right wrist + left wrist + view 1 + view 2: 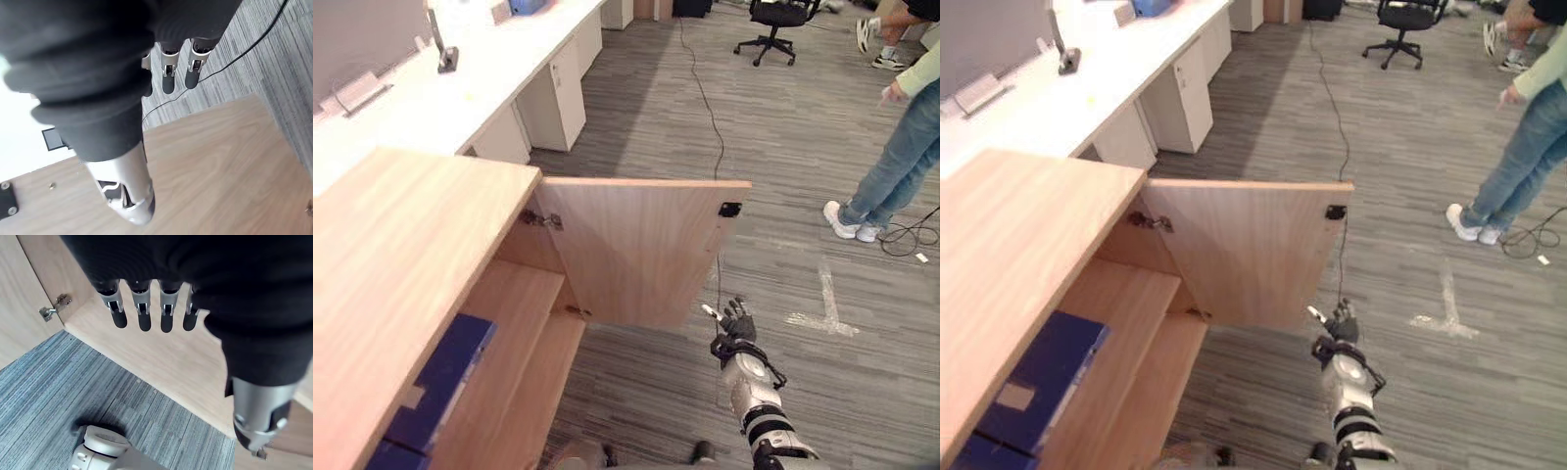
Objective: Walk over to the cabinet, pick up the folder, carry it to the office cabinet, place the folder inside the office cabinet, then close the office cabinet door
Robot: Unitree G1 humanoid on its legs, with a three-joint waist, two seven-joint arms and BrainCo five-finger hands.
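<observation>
A dark blue folder (445,377) lies on the upper shelf inside the light wooden cabinet (391,255), next to other blue files. The cabinet door (636,250) stands swung wide open towards the room. My right hand (736,323) hangs open just right of the door's lower free corner, apart from it, with straight fingers (167,73) and the door panel (220,161) close behind. My left hand (143,313) is open and holds nothing; its straight fingers hover over the cabinet's bottom board (161,357) near a hinge (54,308).
A long white desk (460,88) with drawer units runs behind the cabinet. A person in jeans (901,147) stands at the right and an office chair (778,24) at the back. White tape marks (822,308) lie on the grey carpet.
</observation>
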